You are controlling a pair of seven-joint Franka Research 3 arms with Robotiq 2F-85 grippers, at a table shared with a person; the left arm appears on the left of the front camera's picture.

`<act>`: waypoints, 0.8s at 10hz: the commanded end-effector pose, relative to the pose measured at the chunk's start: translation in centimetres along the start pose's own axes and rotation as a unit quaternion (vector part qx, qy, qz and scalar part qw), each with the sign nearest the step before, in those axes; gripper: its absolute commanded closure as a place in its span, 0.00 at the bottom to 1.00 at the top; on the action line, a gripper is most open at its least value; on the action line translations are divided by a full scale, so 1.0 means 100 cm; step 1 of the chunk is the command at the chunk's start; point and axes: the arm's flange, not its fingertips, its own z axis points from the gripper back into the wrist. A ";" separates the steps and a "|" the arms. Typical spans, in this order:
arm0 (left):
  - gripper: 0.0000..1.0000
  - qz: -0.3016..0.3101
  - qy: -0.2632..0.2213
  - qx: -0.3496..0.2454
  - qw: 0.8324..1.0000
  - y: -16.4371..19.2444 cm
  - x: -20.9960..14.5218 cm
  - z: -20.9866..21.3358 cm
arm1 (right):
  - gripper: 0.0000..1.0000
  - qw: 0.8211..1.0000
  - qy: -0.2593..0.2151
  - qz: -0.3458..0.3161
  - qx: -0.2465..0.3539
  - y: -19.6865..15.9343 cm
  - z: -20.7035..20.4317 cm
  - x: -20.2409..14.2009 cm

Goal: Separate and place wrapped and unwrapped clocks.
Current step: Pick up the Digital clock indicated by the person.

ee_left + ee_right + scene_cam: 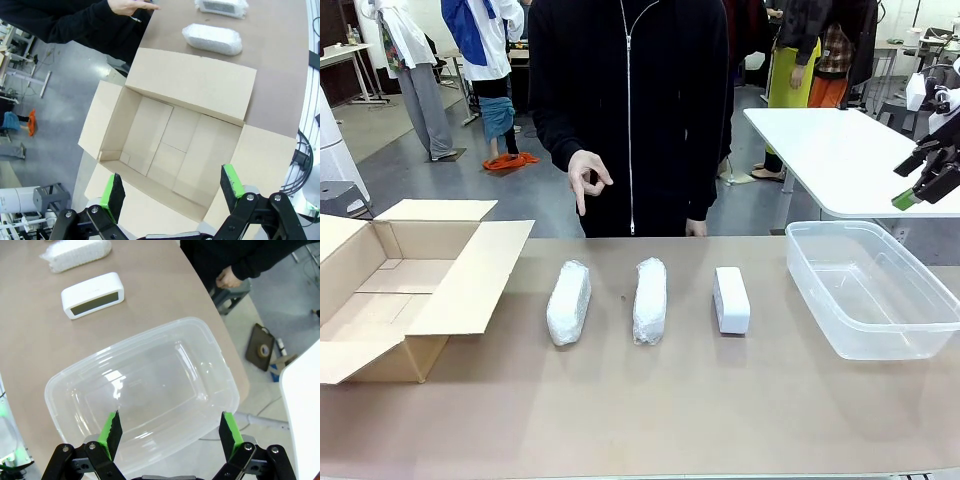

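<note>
Worktop: brown, matte, running the full width of the front view.

Cardboard box: stands at the worktop's left end, upright, top open, all flaps folded outward. The right-hand flap lies flat towards the middle of the worktop. The folded panels of its floor show in the left wrist view.

Plastic bin: clear, rectangular with rounded corners, opening upward, at the worktop's right end.

Person: at the far edge, centre, in a black zipped jacket.

White table: behind the bin, apart from the worktop.

Floor: grey. A tape roll lies on a dark pad beyond the worktop's edge.
</note>
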 end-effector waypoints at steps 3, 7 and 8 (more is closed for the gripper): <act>0.00 0.096 0.066 -0.038 0.992 -0.027 0.065 -0.026 | 0.00 1.000 -0.004 0.001 0.002 -0.001 -0.001 -0.001; 0.00 0.146 0.145 -0.070 0.976 -0.029 0.125 -0.071 | 0.00 1.000 -0.004 0.001 0.002 -0.001 -0.001 -0.001; 0.00 0.178 0.164 -0.070 0.968 -0.033 0.141 -0.088 | 0.00 1.000 -0.004 0.001 0.002 -0.001 -0.001 -0.001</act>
